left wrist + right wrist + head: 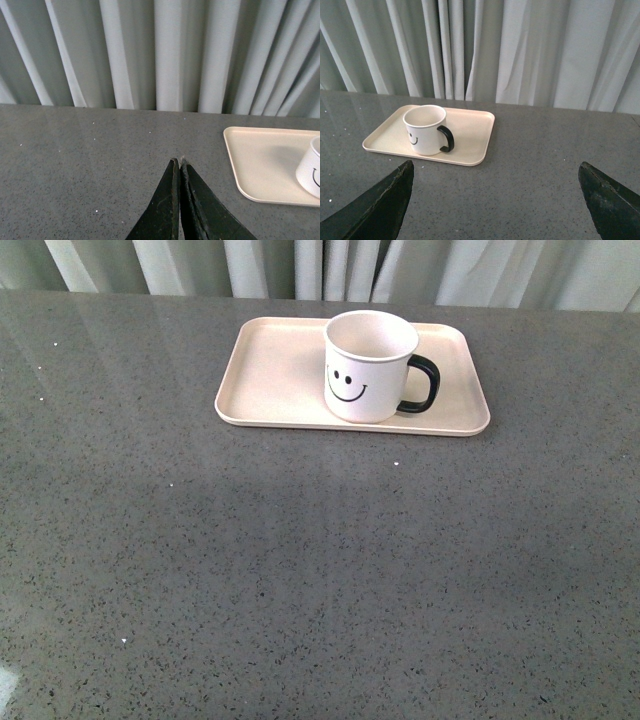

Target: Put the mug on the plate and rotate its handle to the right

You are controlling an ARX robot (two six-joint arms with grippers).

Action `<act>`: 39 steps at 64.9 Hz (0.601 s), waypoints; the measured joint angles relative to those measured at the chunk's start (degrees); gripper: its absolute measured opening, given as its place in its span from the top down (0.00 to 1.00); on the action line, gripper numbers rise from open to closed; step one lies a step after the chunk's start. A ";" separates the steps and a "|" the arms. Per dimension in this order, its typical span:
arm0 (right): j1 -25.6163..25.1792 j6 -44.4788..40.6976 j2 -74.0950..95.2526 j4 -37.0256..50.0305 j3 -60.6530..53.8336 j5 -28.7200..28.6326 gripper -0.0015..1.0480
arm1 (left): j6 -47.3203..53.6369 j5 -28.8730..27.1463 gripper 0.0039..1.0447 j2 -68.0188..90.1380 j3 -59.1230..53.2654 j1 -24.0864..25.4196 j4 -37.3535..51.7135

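Currently, you will find the mug [368, 365] standing upright on the plate [270, 370], set in the plate's right half and near its front edge, with the smiley face turned to the front camera. Its handle [420, 386] sticks out to the right in the front view, over the plate's surface and inside the rim. The mug's opening shows a pale interior. The plate lies flat on the grey speckled table [300, 570], toward the far side, close to the pale curtain [300, 265] that hangs behind the table's back edge. From the left wrist camera you see the left gripper [179, 162] with its two black fingers pressed together tip to tip, clenched with nothing between them, over bare table and well apart from the plate. Only one end of the plate and a sliver of the mug show at that picture's edge. From the right wrist camera you see the right gripper [495, 167] released, its two dark fingers [390, 205] spread wide at either side of the picture, with only table surface between them. Mug and plate sit beyond the right gripper, apart from it, no contact. Whether either gripper touches the table, you cannot tell from these views.
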 joint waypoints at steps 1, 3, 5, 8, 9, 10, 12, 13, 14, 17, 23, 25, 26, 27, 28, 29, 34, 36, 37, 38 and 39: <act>0.00 0.00 0.00 0.00 0.00 0.02 0.09 | -0.02 -0.04 0.99 -0.74 -0.44 0.37 -0.39; 0.00 0.00 0.00 0.00 0.00 0.00 0.09 | -0.02 -0.02 0.99 -2.25 -1.16 0.72 -1.16; 0.00 0.00 0.00 0.00 0.00 0.00 0.09 | -0.02 0.00 0.99 -3.43 -1.68 0.76 -1.75; 0.00 0.00 0.00 0.00 0.00 -0.02 0.09 | 0.00 0.39 0.99 -6.12 -2.75 0.74 -3.32; 0.00 0.00 0.00 0.00 0.00 0.00 0.09 | 0.00 0.37 0.99 -6.88 -3.08 0.76 -3.80; 0.00 0.00 0.00 0.00 0.00 0.00 0.09 | 0.00 0.39 0.99 -7.23 -3.21 0.76 -4.02; 0.00 0.00 0.00 0.00 0.00 0.00 0.09 | 0.00 0.37 0.99 -7.98 -4.09 0.76 -3.85; 0.00 0.00 0.00 0.00 0.00 0.00 0.09 | 0.00 0.35 0.99 -8.02 -4.72 0.76 -2.67; 0.00 0.00 0.00 0.00 0.00 0.02 0.09 | 0.00 0.35 0.99 -8.13 -5.01 0.76 -2.21; 0.00 -0.02 0.00 0.00 0.00 0.00 0.09 | -0.02 0.37 0.99 -8.92 -6.12 0.76 -2.29; 0.00 0.00 0.00 0.00 0.00 0.00 0.09 | 0.00 0.37 0.99 -12.55 -7.39 0.76 -5.60; 0.00 0.00 0.00 0.00 0.00 0.00 0.09 | 0.00 0.35 0.99 -14.84 -7.56 0.76 -7.52; 0.00 0.00 0.00 0.00 0.00 0.00 0.09 | 0.00 0.37 0.99 -15.78 -7.63 0.76 -8.24; 0.00 0.00 0.00 0.00 0.00 0.00 0.09 | -0.02 0.35 0.99 -16.66 -7.74 0.76 -8.90; 0.00 0.00 0.00 0.00 0.00 0.00 0.09 | 0.00 0.37 0.99 -17.55 -7.85 0.76 -9.55; 0.00 0.00 0.00 0.00 0.00 0.00 0.09 | 0.00 0.37 0.99 -17.97 -7.91 0.76 -9.88; 0.00 0.00 0.00 0.00 0.00 0.00 0.09 | 0.00 0.37 0.99 -21.07 -8.15 0.76 -12.87; 0.00 0.00 0.00 0.00 0.00 0.00 0.09 | 0.00 0.37 0.99 -22.99 -8.17 0.76 -14.69; 0.00 0.00 0.00 0.00 0.00 0.00 0.09 | 0.00 0.37 0.99 -23.80 -8.17 0.76 -15.39; 0.00 0.00 0.00 0.00 0.00 0.00 0.09 | 0.00 0.37 0.99 -24.65 -8.17 0.76 -16.11; 0.00 0.00 0.00 0.00 0.00 0.00 0.09 | 0.00 0.37 0.99 -25.05 -8.17 0.76 -16.46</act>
